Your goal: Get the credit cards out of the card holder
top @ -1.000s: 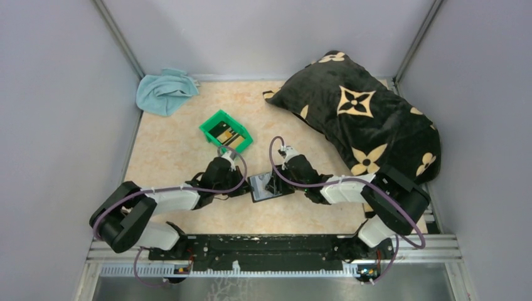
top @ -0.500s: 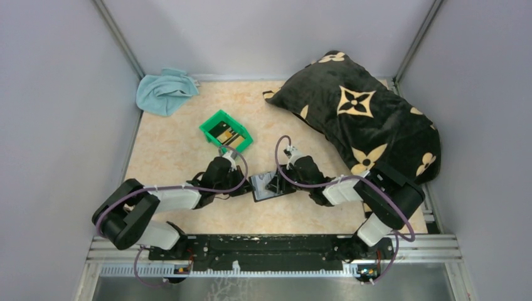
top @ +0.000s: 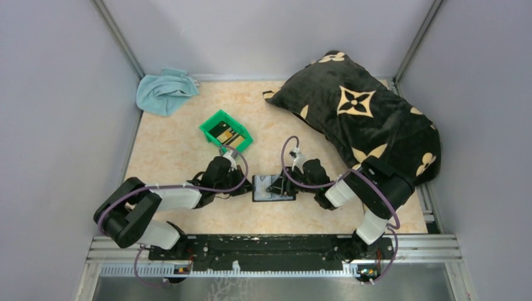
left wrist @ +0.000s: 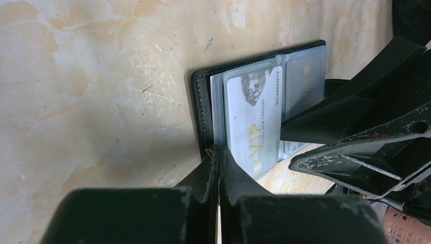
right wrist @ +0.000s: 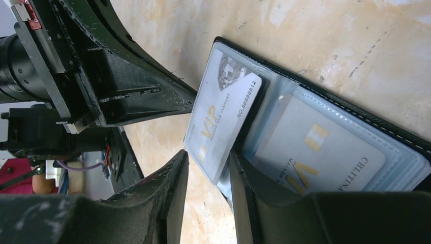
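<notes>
On the marbled beige tabletop [top: 182, 150] the flat black folding card holder [top: 273, 188] lies open. The left gripper [left wrist: 217, 150], fully closed, seems to pin its edge. The right gripper [right wrist: 207, 157] straddles the half-drawn pale grey-white VIP card [right wrist: 223, 117], jaws apart and not yet gripping. The next move is to pinch the card and slide it free.

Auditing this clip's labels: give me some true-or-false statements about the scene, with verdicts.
A pale VIP card sticks partway out of the card holder. True.
The green bin is empty. False: dark cards lie in it.
The left gripper is wide open. False: it is shut, at the card holder's edge.
The right gripper has its jaws either side of the VIP card. True.
</notes>
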{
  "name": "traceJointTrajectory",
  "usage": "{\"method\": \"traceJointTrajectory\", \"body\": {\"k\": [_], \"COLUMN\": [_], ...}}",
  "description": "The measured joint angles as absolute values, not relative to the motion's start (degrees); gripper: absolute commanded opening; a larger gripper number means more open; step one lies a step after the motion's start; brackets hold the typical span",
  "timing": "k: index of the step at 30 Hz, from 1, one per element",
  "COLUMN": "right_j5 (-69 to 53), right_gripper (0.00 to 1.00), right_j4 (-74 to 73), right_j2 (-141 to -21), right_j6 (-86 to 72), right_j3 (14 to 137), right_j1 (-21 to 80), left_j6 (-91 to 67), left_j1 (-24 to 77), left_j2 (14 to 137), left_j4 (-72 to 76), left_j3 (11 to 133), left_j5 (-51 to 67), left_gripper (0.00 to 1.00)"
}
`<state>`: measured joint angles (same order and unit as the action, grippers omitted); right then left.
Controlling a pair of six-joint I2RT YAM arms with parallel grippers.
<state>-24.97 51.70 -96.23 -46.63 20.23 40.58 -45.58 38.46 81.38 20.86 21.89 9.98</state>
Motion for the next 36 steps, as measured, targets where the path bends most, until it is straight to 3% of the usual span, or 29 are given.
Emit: {"method": "traceJointTrajectory", "body": {"k": [36], "right_j5": [-24.8], "right_gripper": [0.34], "right_j4": [49.7], "right_j2": [-92.7], "right_j6": [-46.5], "right_j3": [19.7], "right_j1": [40.4], "left_j6": [-45.6], "left_j1": [38.1], "left_j2": [82.8], "left_j4": [23.0], "left_j3": [22.0], "left_j5": [11.0], "left_gripper": [0.00]}}
